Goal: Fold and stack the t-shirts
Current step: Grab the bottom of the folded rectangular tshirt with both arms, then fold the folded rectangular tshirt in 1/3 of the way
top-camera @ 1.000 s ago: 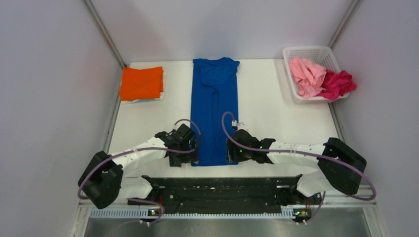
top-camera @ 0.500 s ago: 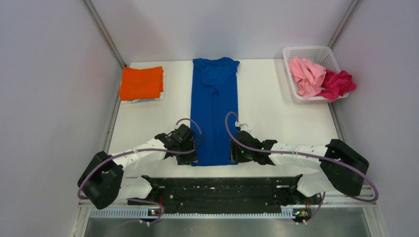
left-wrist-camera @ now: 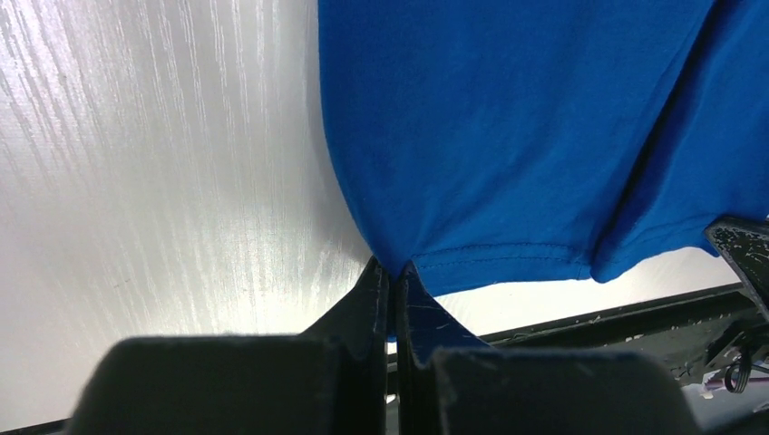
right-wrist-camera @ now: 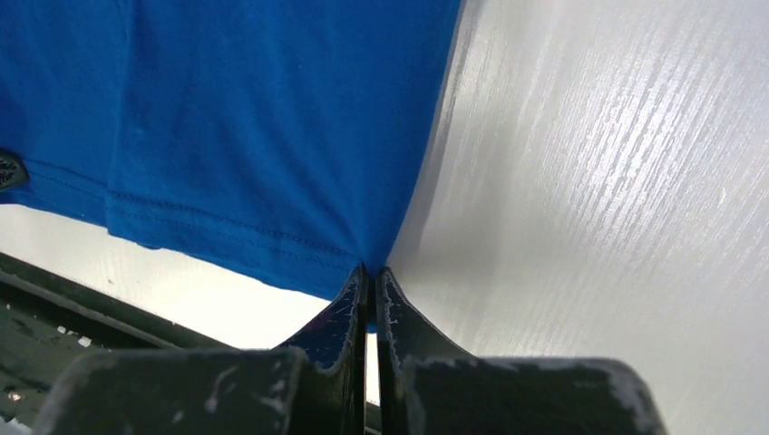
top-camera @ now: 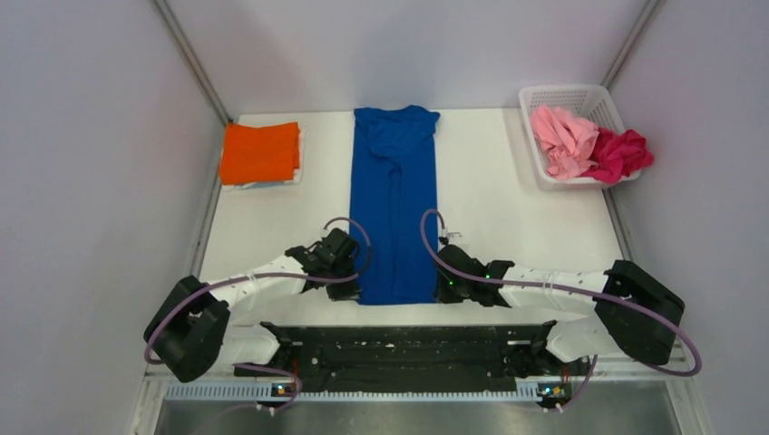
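Observation:
A royal blue t-shirt [top-camera: 395,195] lies folded into a long strip down the middle of the table, collar at the far end. My left gripper [top-camera: 355,292] is shut on its near left hem corner [left-wrist-camera: 392,263]. My right gripper [top-camera: 442,290] is shut on the near right hem corner [right-wrist-camera: 368,263]. Both wrist views show blue cloth pinched between the closed fingertips. A folded orange t-shirt [top-camera: 260,152] rests at the far left. Light pink [top-camera: 563,138] and magenta [top-camera: 620,154] t-shirts lie crumpled in the basket.
The white lattice basket [top-camera: 567,92] stands at the far right corner. Grey walls close in both sides and the back. A black rail [top-camera: 408,349] with the arm bases runs along the near edge.
Both grippers have closed on the blue t-shirt's near hem corners. The right gripper shifted slightly right and nearer; the hem now looks no wider.

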